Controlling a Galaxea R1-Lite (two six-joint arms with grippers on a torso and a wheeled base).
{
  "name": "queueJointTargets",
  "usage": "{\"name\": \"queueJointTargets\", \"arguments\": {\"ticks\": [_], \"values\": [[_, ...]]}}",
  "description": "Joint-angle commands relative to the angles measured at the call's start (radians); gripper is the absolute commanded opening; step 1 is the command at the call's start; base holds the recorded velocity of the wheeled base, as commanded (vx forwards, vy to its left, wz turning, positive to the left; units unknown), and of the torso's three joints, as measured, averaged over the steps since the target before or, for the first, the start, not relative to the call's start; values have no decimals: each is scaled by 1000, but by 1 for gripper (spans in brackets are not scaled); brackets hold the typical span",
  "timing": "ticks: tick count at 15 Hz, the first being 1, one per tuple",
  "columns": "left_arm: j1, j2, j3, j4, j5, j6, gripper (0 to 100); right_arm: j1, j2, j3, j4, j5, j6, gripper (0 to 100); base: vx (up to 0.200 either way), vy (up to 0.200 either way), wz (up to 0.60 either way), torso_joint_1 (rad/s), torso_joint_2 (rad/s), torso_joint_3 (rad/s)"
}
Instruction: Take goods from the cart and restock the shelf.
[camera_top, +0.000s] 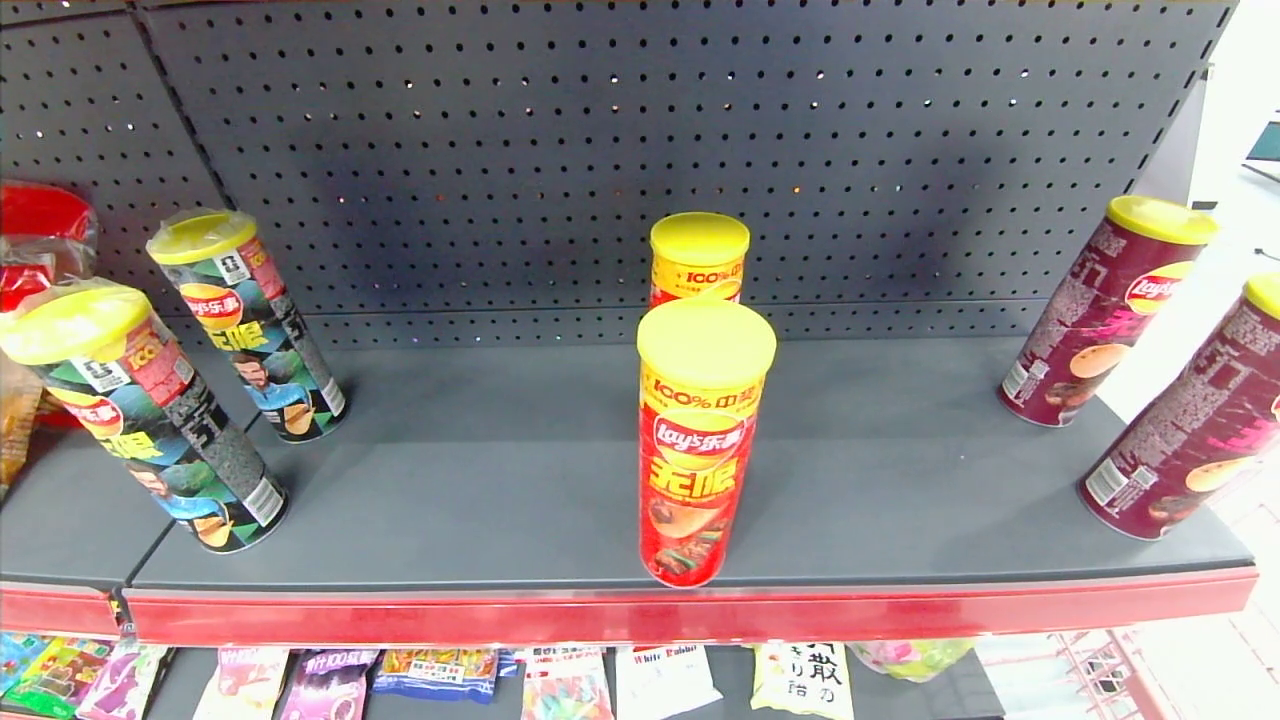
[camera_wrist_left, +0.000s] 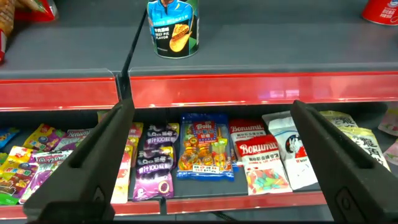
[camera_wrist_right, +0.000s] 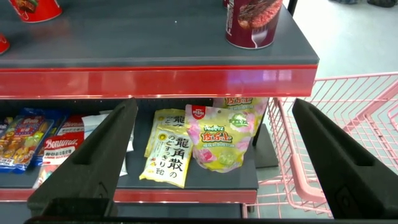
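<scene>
Head view sets a red chip can (camera_top: 700, 440) at six o'clock on the shelf (camera_top: 480, 480), while left gripper (camera_wrist_left: 211, 109) and right gripper (camera_wrist_right: 214, 109) keep fingers (camera_wrist_left: 93, 162) spread, empty.

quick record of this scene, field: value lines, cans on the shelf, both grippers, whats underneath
shelf: grey top shelf, red front edge
centre: front red can, rear red can, in line
left: front dark can, rear dark can
right: front maroon can, rear maroon can
below: snack bags on the lower shelf
cart: pink wire cart by the shelf end
left gripper: open, empty
right gripper: open, empty
</scene>
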Motion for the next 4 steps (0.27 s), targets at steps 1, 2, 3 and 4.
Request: {"name": "queueJointTargets", "arguments": {"ticks": [1,2,3,4], "values": [[0,0,0,0,0,0,100,1,0,0,0,-1,0,100,0,0,0,0,0,0],[0,0,0,0,0,0,100,1,0,0,0,-1,0,100,0,0,0,0,0,0],[0,0,0,0,0,0,100,1,0,0,0,-1,-3,100,0,0,0,0,0,0],[0,0,0,0,0,0,100,1,0,0,0,-1,-1,100,0,0,0,0,0,0]]}}
